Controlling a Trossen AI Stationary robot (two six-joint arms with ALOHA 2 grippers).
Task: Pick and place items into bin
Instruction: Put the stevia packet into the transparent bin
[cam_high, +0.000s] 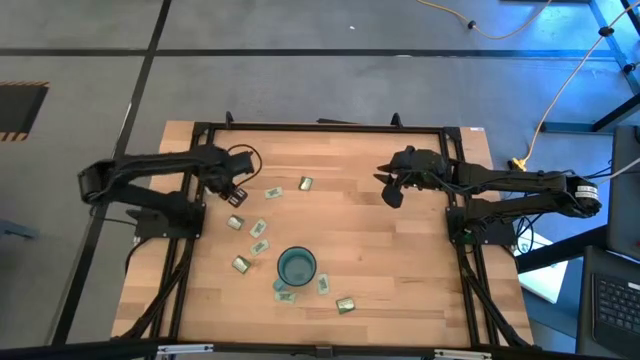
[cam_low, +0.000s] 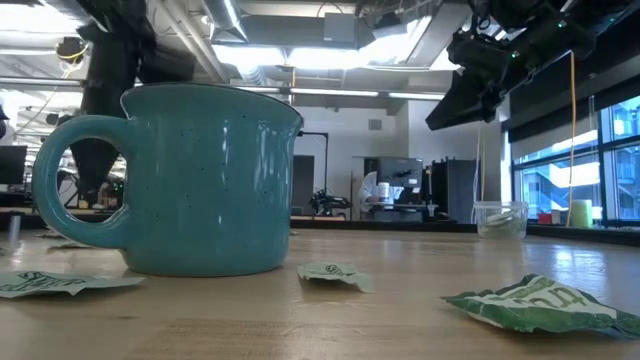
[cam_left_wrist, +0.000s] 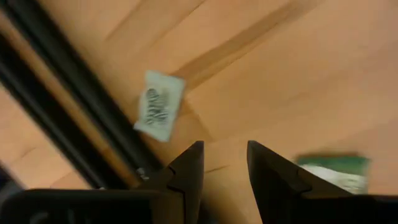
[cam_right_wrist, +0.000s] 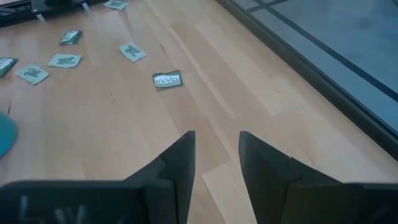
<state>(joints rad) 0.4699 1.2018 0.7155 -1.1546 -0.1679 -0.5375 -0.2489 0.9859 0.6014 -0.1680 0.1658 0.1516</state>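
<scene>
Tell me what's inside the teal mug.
From above, the teal mug shows only a dark blue-green interior; no packet is visible in it, though shadow hides detail. In the table-level view its wall blocks the inside. Packets lie around it on the table.

Smooth pale wood table (cam_high: 400, 260), glossy speckled teal mug (cam_low: 205, 180), crinkled shiny packets (cam_low: 535, 303)

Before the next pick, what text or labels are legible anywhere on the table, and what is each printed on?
Only one label reads with certainty.
Packet in the right wrist view: white lettering on a green band, reading "truvia".
Packet in the left wrist view: dark print, blurred.
Packet nearest the low camera: pale curved lettering, creased, unreadable.
Mug: speckles only, no lettering showing.
</scene>
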